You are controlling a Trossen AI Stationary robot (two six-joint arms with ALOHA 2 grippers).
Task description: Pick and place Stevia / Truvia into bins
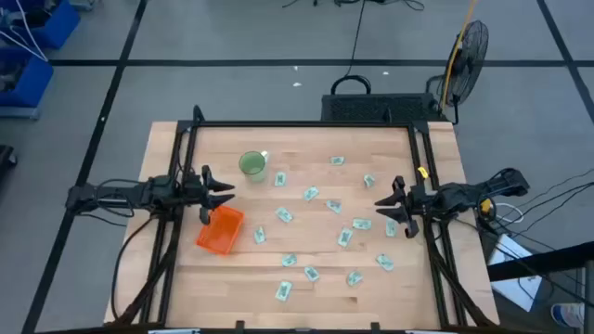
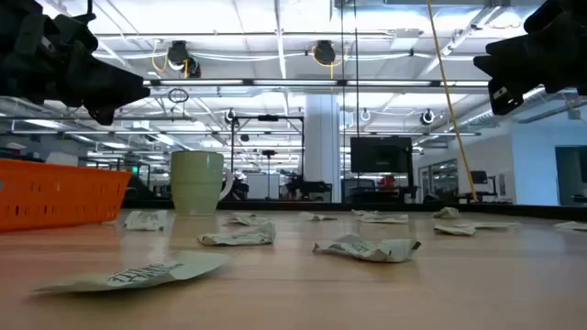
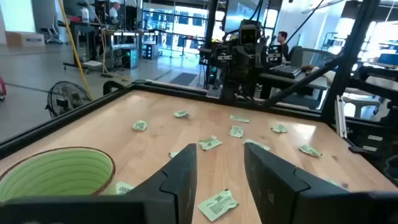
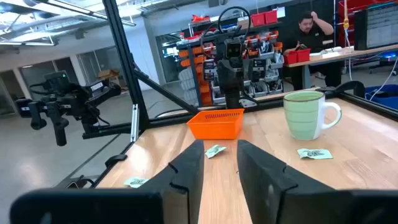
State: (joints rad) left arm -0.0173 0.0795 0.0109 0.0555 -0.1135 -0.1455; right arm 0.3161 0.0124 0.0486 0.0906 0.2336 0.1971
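A: Packets?
B: Strewn across the table, all outside the bin; nearest ones crumpled.
A: Handling?
B: Likely featherlight, limp paper; pinch a raised edge.
A: Grippers?
B: Left gripper over the bin, right gripper at the right edge; both parted, empty.
A: Farther?
B: Cup.

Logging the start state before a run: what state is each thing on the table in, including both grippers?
Orange bin: upright on the table, no packet visible inside.
Stevia packets: scattered loose across the table, all outside the bin.
Green cup: upright, open top.
Left gripper: open, holding nothing, above the bin's edge.
Right gripper: open, holding nothing, at the table's right side.
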